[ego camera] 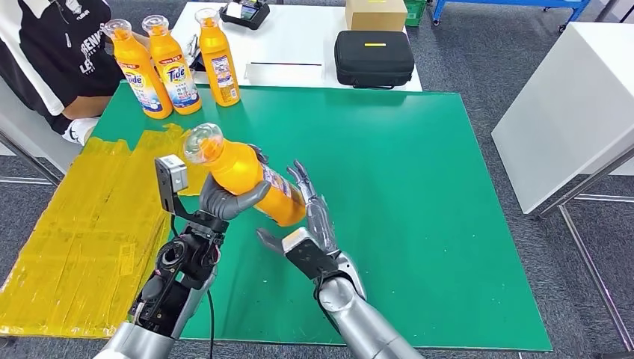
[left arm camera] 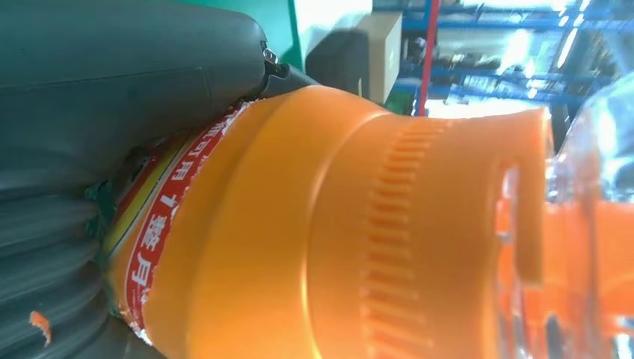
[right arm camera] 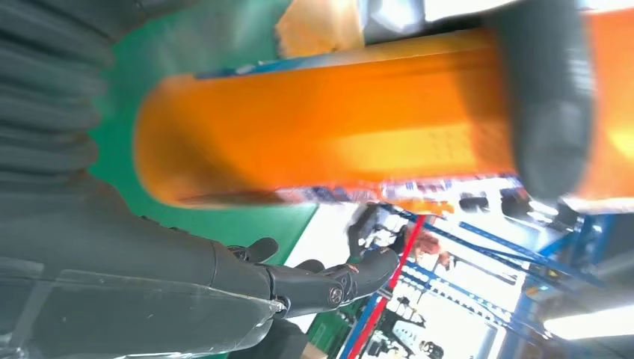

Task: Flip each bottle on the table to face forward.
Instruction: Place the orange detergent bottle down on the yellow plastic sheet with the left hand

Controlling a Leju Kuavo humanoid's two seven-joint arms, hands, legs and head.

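Green matting covers the table [ego camera: 419, 187] in the head view, with a sheet of yellow tape [ego camera: 82, 232] spread over its 9 o'clock side and grey carpet beyond the edges. Near the middle of the mat, toward 9 o'clock, the left hand [ego camera: 224, 200] grasps 1 orange bottle [ego camera: 250, 178] around its upper body, thumb wrapped across the front. This held bottle is lifted clear of the mat and tilted, its clear cap [ego camera: 202, 142] pointing to 10 o'clock and its base to 4 o'clock. Just beside the base, the right hand [ego camera: 310, 232] is released, palm turned toward the bottle and fingers [ego camera: 303, 179] spread upward behind its lower end; whether they touch it cannot be told. At 11 o'clock, 3 standing bottles [ego camera: 172, 66] line up along the far edge, 2 showing Tide labels. A person in a black and white top [ego camera: 52, 52] sits beyond that corner. On a white table behind lie 1 black case [ego camera: 374, 58], 1 cardboard box [ego camera: 375, 13] and 1 small black device [ego camera: 245, 13].

Blue shelving fills the background of the left wrist view, where the bottle's orange shoulder [left arm camera: 359, 224] and ribbed neck take up most of the picture, the grey thumb [left arm camera: 127, 82] pressed against the label edge.

Green mat and blue racking sit behind the bottle in the right wrist view: its orange body [right arm camera: 336, 120] crosses the picture, a dark finger of the other hand [right arm camera: 549, 97] wrapped over it, while the right hand's own fingers [right arm camera: 321, 284] stretch out straight, apart from the bottle.
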